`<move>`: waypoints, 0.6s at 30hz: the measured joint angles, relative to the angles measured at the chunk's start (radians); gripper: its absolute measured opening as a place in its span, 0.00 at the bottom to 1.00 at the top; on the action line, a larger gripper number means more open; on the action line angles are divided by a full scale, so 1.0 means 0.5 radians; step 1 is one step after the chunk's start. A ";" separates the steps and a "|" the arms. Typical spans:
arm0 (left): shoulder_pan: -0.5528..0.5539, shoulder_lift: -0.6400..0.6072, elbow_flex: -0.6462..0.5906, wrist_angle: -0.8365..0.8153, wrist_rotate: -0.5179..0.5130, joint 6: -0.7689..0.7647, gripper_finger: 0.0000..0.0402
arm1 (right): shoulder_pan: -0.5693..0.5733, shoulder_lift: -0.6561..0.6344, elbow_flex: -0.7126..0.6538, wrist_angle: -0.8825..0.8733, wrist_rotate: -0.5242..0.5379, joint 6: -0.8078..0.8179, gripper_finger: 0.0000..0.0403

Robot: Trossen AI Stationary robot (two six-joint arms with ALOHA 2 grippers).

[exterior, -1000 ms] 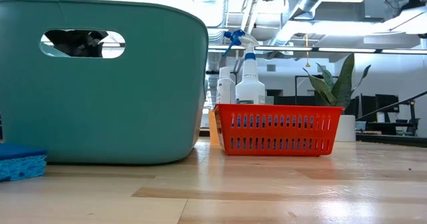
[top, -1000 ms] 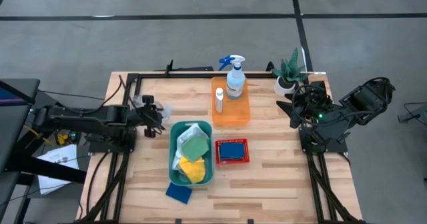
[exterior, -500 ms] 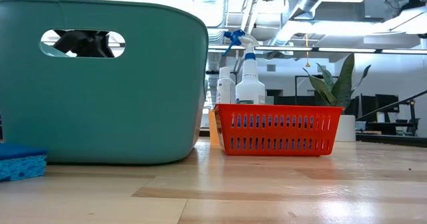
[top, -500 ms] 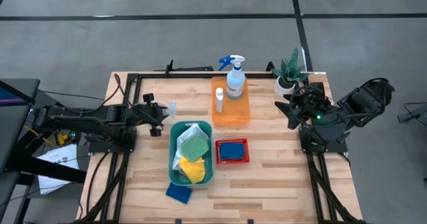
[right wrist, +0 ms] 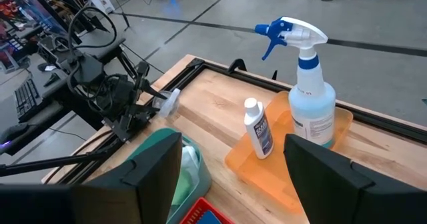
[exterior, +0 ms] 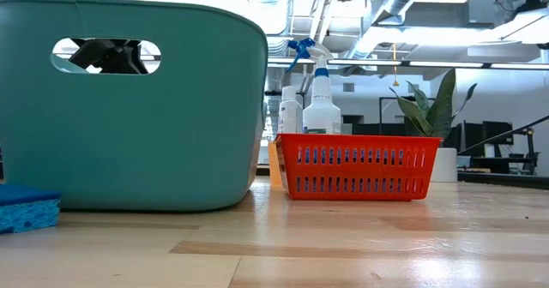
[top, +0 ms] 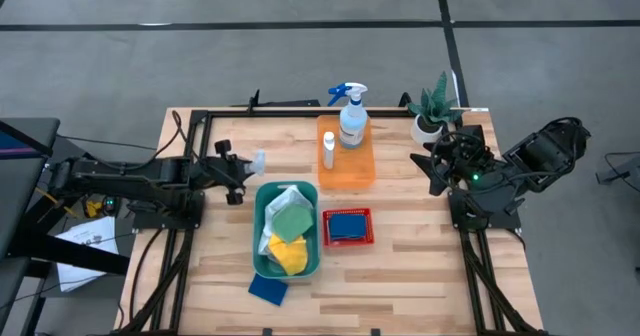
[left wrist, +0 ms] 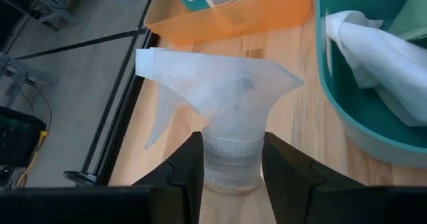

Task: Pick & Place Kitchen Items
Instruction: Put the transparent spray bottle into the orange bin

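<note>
Left gripper: fingers clamped on the ribbed neck of a translucent plastic spray head, at 10 o'clock of the teal bin. Right gripper: fingers apart, at 3 o'clock of the orange tray, which carries the clear spray bottle.

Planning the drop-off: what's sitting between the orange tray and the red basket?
Nothing. In the high view, only bare wood separates the orange tray from the red basket; the teal bin stands off to the side.
</note>
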 joint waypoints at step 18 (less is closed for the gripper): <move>0.000 0.000 -0.001 0.119 -0.141 -0.136 0.28 | 0.002 -0.001 0.000 -0.001 -0.002 -0.001 0.63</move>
